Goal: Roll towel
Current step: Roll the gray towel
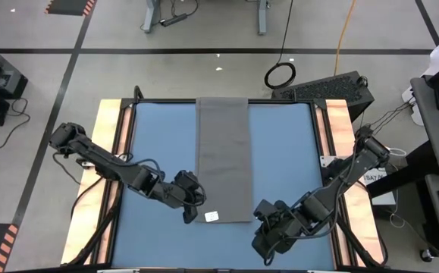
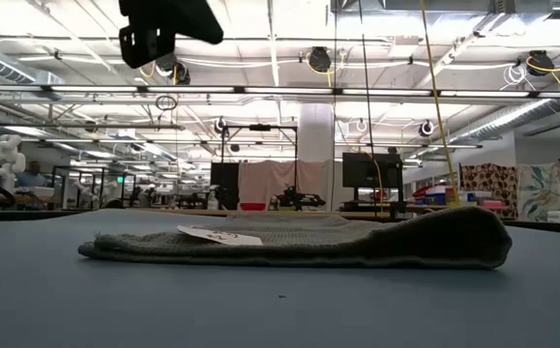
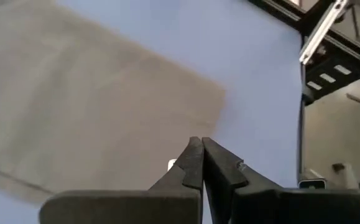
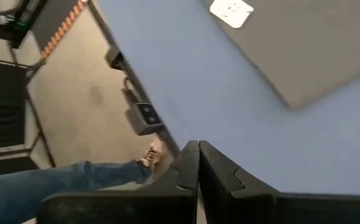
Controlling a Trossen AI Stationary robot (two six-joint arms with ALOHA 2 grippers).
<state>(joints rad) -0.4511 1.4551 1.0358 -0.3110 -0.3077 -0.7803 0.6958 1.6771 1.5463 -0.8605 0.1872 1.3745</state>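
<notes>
The left pincer [image 1: 192, 199] hangs above the blue worktop [image 1: 158, 152] just off the towel's left side, close to the near edge. In its wrist view the two fingers are pressed together with nothing between them, and they touch neither cloth nor surface.

The towel [image 1: 223, 159] lies flat as a long dark grey strip down the middle of the worktop, its far end reaching the far edge and its near end stopping short of the near edge. A small white tag [image 1: 211, 216] sits on the near-left corner of the cloth.

The right pincer [image 1: 267, 225] is beyond the towel's near-right corner, toward the near edge, also closed on itself and holding nothing.

No rolling has begun, I'd say. To start well, both pincers should probably open, come down on the two near corners together, pinch only the end of the strip and turn it over evenly, so the roll stays straight and tight rather than skewing to one side.
</notes>
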